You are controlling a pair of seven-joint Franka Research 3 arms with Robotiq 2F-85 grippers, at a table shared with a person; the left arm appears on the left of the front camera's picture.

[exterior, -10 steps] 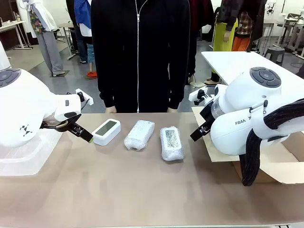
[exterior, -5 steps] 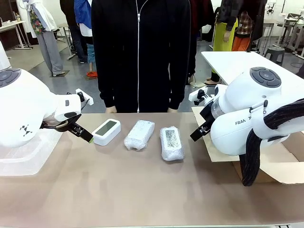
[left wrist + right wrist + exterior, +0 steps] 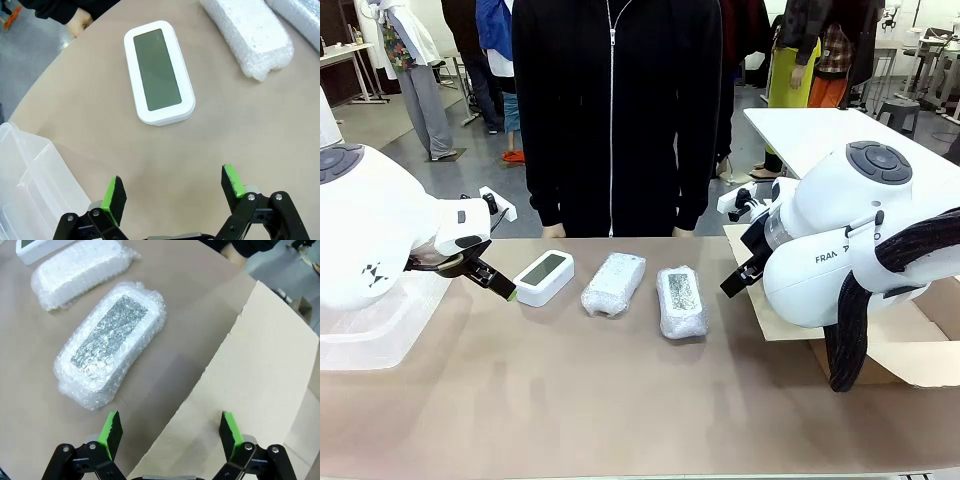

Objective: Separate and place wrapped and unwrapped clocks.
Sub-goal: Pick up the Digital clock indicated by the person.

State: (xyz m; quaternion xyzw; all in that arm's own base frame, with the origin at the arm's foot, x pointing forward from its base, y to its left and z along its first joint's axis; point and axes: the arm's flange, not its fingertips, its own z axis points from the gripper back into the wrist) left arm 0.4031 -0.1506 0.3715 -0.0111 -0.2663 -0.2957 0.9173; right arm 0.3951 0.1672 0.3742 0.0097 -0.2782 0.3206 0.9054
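Three clocks lie in a row at the table's far side. The bare white clock (image 3: 544, 277) (image 3: 159, 71) with a grey-green screen is leftmost. A plain bubble-wrapped bundle (image 3: 614, 283) (image 3: 250, 35) (image 3: 75, 270) lies in the middle. Rightmost is a wrapped bundle showing a dark speckled panel (image 3: 682, 300) (image 3: 112, 347). My left gripper (image 3: 495, 281) (image 3: 174, 190) hovers open just left of the bare clock, holding nothing. My right gripper (image 3: 732, 283) (image 3: 170, 432) is open beside the speckled bundle, over the cardboard's edge.
A clear plastic tub (image 3: 370, 330) (image 3: 30, 180) sits at the table's left edge. An open cardboard box (image 3: 910, 340) (image 3: 260, 370) with its flaps folded outward stands at the right. A person in a black jacket (image 3: 615, 110) stands at the far edge, a hand (image 3: 80, 20) near the table.
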